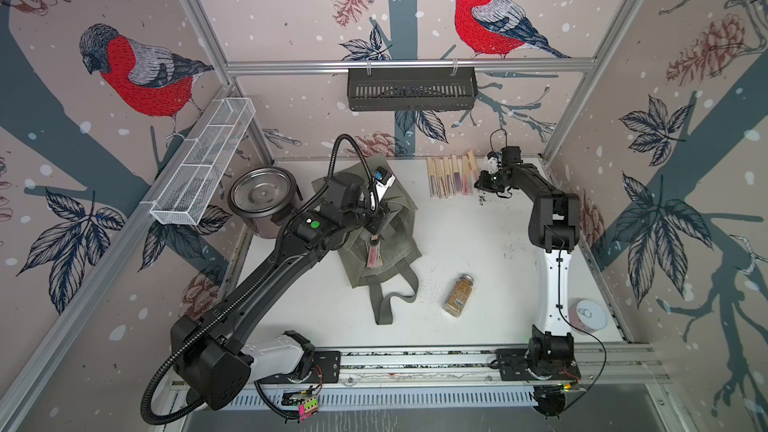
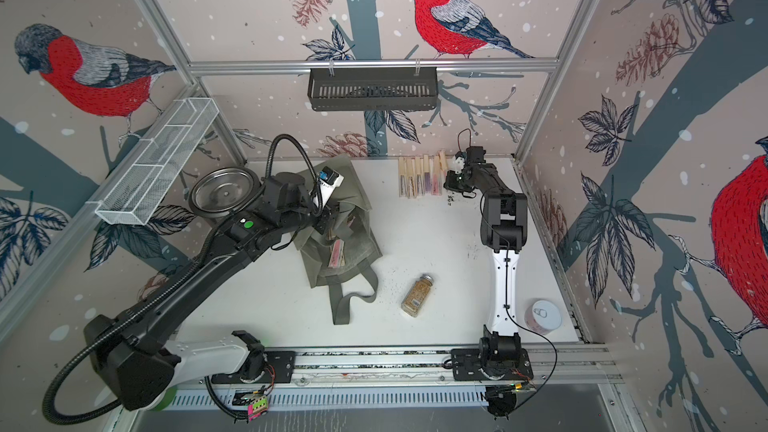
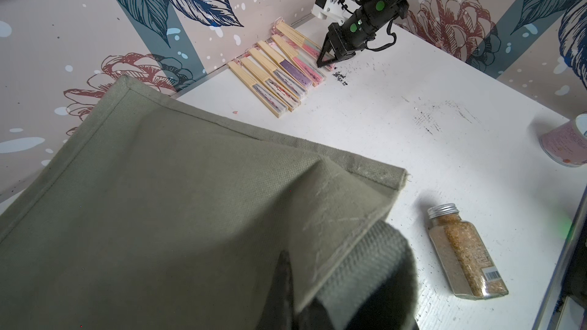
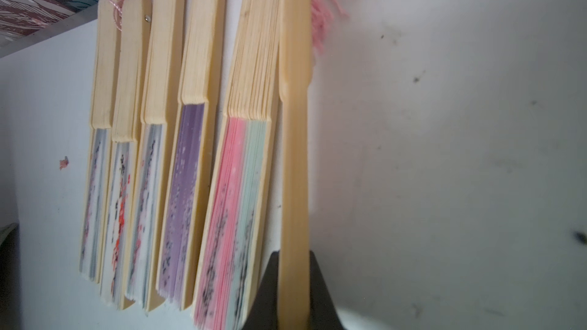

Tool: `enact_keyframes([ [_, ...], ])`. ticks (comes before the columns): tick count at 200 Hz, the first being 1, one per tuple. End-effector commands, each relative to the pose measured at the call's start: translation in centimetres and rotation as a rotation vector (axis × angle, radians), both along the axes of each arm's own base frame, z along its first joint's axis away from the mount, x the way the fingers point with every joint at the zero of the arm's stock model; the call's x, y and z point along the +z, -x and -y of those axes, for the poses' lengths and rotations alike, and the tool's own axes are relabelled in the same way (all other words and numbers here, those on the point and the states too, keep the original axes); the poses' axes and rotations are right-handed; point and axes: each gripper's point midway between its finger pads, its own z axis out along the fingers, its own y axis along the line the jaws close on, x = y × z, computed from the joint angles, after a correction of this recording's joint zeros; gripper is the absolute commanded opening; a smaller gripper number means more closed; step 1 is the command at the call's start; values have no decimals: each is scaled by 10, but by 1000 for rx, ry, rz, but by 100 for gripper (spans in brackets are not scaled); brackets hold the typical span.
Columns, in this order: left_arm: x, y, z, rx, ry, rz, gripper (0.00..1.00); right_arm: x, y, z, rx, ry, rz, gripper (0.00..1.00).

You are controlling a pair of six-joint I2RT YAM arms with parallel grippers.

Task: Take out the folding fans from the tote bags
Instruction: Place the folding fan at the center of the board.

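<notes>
Right end effector (image 4: 293, 296) clenched on bamboo fan (image 4: 293, 153) at end of fan row (image 1: 451, 178), well apart from tote bag (image 1: 399, 209). Left end effector (image 1: 375, 224) clenched on bag rim; more fans (image 1: 374, 255) inside. Risk: a tilted release knocks the row askew; if the rim slips, the bag mouth collapses.

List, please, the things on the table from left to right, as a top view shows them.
pot → bag → fans → can. The jar is left out: it sits level with the fans across the view.
</notes>
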Motion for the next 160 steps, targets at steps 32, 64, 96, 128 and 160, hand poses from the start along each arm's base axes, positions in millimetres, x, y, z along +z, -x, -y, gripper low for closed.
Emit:
enact_keyframes([
  [32,8,-4,2,0,17,34,0,0,8,-7,3,-73,-46,12],
  [64,7,-4,2,-2,16,32,0,-1,13,-11,-5,-102,-71,20],
  [96,8,-4,2,0,16,33,0,-2,14,-5,-37,-72,-89,24],
  [128,8,-4,2,-1,17,33,0,4,15,-2,-51,-56,-89,34],
  [160,7,-4,2,-1,16,32,0,24,14,13,-120,18,-58,44],
])
